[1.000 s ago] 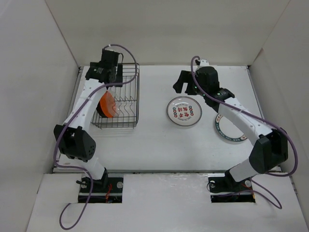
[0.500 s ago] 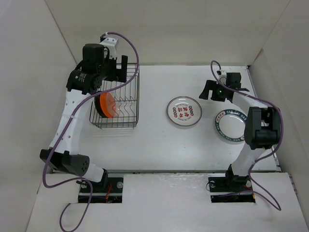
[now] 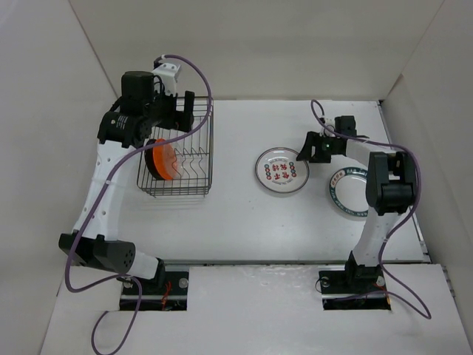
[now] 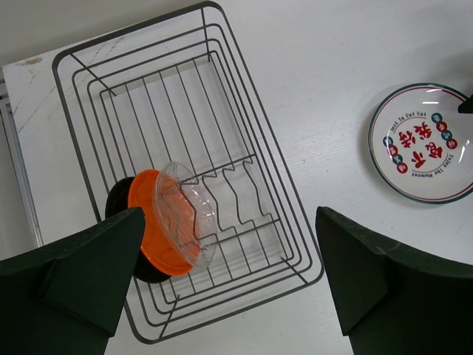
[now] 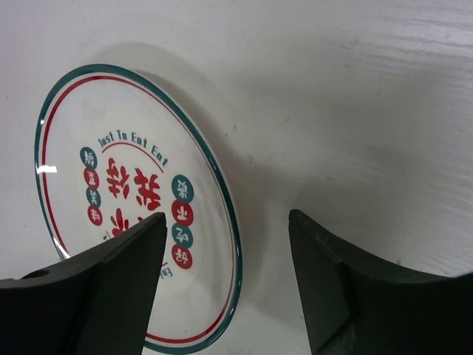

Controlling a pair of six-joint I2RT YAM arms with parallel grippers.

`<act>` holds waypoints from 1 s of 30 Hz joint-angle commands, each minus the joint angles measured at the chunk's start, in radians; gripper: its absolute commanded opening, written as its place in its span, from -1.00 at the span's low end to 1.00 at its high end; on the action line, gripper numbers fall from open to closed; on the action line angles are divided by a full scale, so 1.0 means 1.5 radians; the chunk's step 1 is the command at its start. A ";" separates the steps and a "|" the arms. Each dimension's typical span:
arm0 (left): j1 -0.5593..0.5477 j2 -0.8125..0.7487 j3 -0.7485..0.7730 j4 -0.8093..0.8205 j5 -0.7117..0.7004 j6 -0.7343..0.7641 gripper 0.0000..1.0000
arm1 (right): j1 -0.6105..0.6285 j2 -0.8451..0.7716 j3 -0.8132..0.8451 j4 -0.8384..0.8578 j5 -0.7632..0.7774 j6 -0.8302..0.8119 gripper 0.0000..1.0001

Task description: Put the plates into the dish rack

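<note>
Now, right jaws apart astride the white plate's (image 5: 111,148) rim; left jaws wide above the dish rack (image 4: 262,148).

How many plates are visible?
5: black plate, orange plate and clear glass plate standing in the dish rack; red-character plate and partly hidden green-rimmed plate on the table.

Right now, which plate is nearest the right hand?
The white plate with red characters: its rim lies between the fingers of the right hand; the green-rimmed plate lies farther off.

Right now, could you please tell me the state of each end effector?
Left end effector: open, holding nothing.
Right end effector: open, straddling the rim of the red-character plate.
</note>
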 commanded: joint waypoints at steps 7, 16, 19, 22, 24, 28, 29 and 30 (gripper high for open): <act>0.026 -0.013 0.019 -0.009 0.028 0.004 1.00 | 0.004 0.028 0.057 -0.116 0.027 0.020 0.05; 0.044 -0.013 0.018 -0.015 0.034 0.011 1.00 | 0.004 0.035 0.069 -0.157 0.045 0.020 -0.56; 0.050 0.003 0.018 -0.015 0.045 0.011 1.00 | 0.004 0.042 0.075 -0.163 0.051 0.026 -0.98; 0.056 0.013 0.024 -0.008 0.093 0.004 1.00 | 0.004 0.036 0.068 -0.138 0.045 0.053 -1.00; 0.056 0.035 0.024 -0.001 0.136 0.004 1.00 | 0.004 0.015 0.032 -0.050 -0.005 0.094 -1.00; 0.056 0.065 0.041 0.034 0.298 0.013 1.00 | 0.042 -0.083 -0.026 0.118 -0.050 0.247 -1.00; 0.056 0.065 0.035 0.046 0.355 0.013 1.00 | 0.056 -0.096 -0.018 0.127 -0.041 0.255 -1.00; 0.047 0.074 0.027 0.082 0.376 0.006 1.00 | 0.092 -0.109 -0.009 0.127 -0.010 0.255 -1.00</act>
